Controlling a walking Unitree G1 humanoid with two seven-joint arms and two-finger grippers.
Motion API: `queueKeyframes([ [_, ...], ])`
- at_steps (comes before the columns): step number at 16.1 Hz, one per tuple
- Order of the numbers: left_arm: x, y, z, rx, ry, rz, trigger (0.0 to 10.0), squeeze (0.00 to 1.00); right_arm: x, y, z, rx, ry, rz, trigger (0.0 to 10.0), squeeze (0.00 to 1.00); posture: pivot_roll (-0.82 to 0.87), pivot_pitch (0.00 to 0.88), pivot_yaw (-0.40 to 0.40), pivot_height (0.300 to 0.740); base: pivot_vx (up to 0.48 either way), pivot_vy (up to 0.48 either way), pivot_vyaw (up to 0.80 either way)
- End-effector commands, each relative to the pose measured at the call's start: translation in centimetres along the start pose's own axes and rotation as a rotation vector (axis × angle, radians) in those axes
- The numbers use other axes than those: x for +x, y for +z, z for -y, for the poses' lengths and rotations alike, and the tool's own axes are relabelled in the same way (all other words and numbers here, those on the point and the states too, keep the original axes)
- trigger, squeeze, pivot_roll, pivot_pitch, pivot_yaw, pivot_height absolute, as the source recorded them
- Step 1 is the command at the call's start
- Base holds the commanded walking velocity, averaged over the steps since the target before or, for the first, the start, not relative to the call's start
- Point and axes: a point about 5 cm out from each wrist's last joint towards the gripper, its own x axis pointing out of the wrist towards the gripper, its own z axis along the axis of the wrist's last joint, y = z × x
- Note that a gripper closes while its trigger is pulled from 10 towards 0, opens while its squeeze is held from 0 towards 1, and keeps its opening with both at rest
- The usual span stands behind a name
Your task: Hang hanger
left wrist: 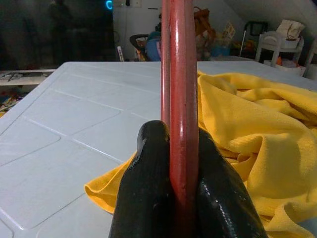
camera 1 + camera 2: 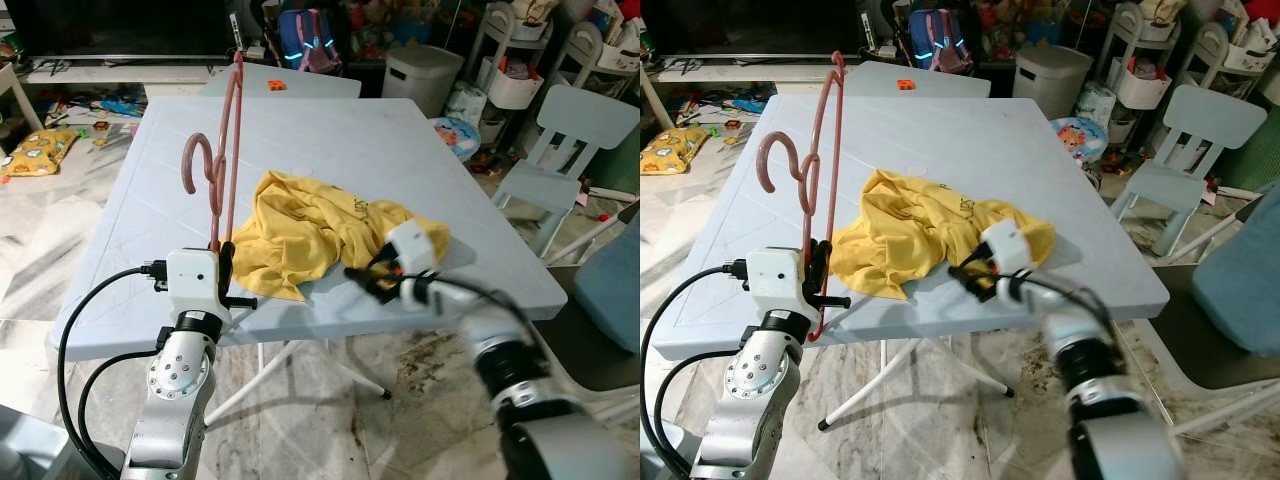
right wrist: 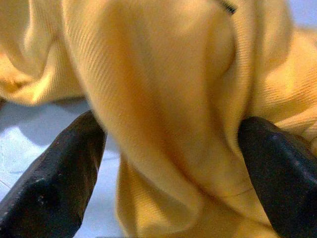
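1. The pink hanger point(image 2: 222, 150) stands nearly upright over the near left part of the pale blue folding table point(image 2: 400, 130), its hook curling to the left and its frame rising towards the far side.
2. The left gripper point(image 2: 224, 262) is at the near left edge of the table, its two black fingers point(image 1: 148, 198) pressed together on the hanger's lower bar, as the left wrist view shows plainly.
3. A crumpled yellow T-shirt point(image 2: 320, 235) lies at the near middle of the table, just right of the hanger and touching its lower end or very near it.
4. The right gripper point(image 2: 368, 275) is at the near right edge of the shirt. In the right wrist view its fingers point(image 3: 54, 183) are spread wide, with a fold of yellow cloth between them, not pinched.
5. Judging by this, the step in hand is leaving the shirt on the table and taking the empty hanger away to hang it.
6. The next move probably calls for the open right gripper to draw back from the shirt while the left arm keeps the hanger steady.
7. Loose cloth may slip or bunch, so a firm, deep bite on the fabric looks wise.
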Motion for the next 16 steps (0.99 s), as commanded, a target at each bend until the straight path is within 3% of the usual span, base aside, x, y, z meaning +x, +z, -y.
queueKeyframes([
  [1, 0.0, 0.1, 0.1, 0.0, -0.003, 0.007, 10.0, 0.0, -0.1, 1.4, 0.1, -0.021, 0.033, 0.033, 10.0, 0.0, -0.07, 0.0, -0.063, 0.74, 0.0, 0.0, 0.0],
  [3, -0.2, 0.2, 0.2, 0.001, -0.003, 0.008, 10.0, 0.0, -1.0, 1.8, 0.1, -0.045, 0.127, 0.042, 10.0, 0.0, -0.06, 0.0, -0.065, 0.74, 0.0, 0.0, 0.0],
  [6, -0.5, 0.0, -0.1, 0.008, -0.001, -0.01, 10.0, 0.0, -2.5, 3.0, 1.7, 0.005, 0.124, 0.112, 10.0, 0.0, -0.07, 0.0, -0.059, 0.74, -0.198, 0.0, 0.0],
  [9, -0.4, 0.0, 0.2, 0.003, -0.018, -0.013, 10.0, 0.0, -3.4, 3.7, 2.0, 0.016, 0.162, 0.156, 10.0, 0.0, -0.08, 0.0, -0.05, 0.74, -0.326, 0.0, 0.0],
  [16, -0.5, 0.0, 0.5, 0.001, -0.035, -0.022, 10.0, 0.0, -3.0, 3.0, 1.6, 0.042, 0.114, 0.151, 10.0, 0.0, -0.08, 0.0, -0.049, 0.74, -0.317, 0.0, 0.0],
])
